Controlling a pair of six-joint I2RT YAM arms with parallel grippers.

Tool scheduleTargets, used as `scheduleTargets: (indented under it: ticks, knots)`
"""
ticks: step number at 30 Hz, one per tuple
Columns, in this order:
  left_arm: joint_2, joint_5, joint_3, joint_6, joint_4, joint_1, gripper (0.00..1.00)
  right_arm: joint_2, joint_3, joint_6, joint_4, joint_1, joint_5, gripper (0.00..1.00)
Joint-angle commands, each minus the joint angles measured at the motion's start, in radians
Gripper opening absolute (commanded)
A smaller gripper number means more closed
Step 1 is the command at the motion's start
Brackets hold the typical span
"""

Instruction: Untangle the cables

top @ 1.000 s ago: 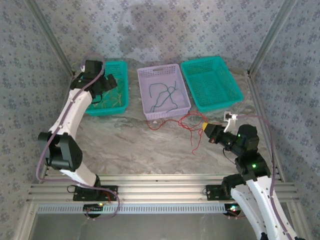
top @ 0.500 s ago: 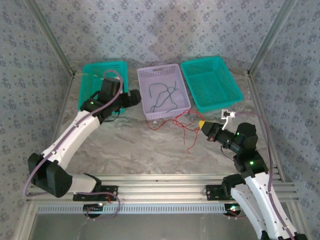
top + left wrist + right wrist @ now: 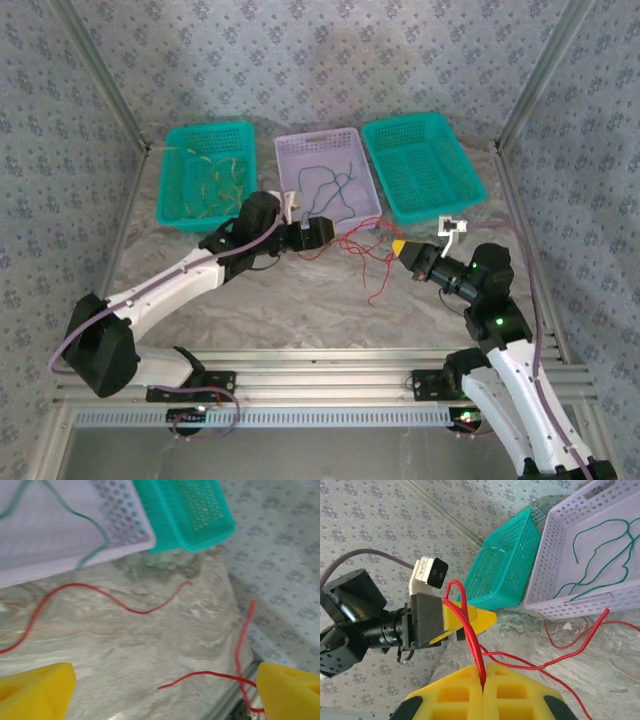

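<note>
- Right tool (image 3: 483,682) is clamped shut on a red cable (image 3: 474,647), which rises from between its jaws and loops over
- Left tool (image 3: 165,695) stands wide open and holds nothing, well above the counter (image 3: 125,645), with loose red strands lying in its gap
- Done, by the look of it: green cables (image 3: 325,188) lie in the purple basket (image 3: 318,136), and yellow cables (image 3: 215,180) in the left teal basket (image 3: 205,130)
- Left to do: the red cables (image 3: 372,262) sprawl crossed on the counter, just in front of the purple basket and between both tools
- The right teal basket (image 3: 420,165) probably awaits them; strands near the purple basket's front wall might snag
</note>
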Motion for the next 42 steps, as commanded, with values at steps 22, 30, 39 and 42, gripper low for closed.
scheduleTargets:
  ticks: [22, 30, 39, 42]
  knots:
    - [-0.036, 0.002, -0.076, 0.055, 0.132, -0.109, 0.63, 0.247, 0.326, -0.035, -0.164, -0.057, 0.16, 0.0]
    - [-0.02, 0.003, -0.1, 0.036, 0.236, -0.137, 0.88, 0.254, 0.294, 0.034, -0.078, -0.051, 0.011, 0.0]
    - [-0.075, -0.095, -0.121, 0.02, 0.353, -0.139, 0.87, 0.221, 0.24, 0.022, -0.117, -0.01, -0.042, 0.0]
    - [-0.077, -0.124, -0.12, 0.014, 0.376, -0.139, 0.82, 0.213, 0.225, 0.023, -0.113, 0.007, -0.05, 0.0]
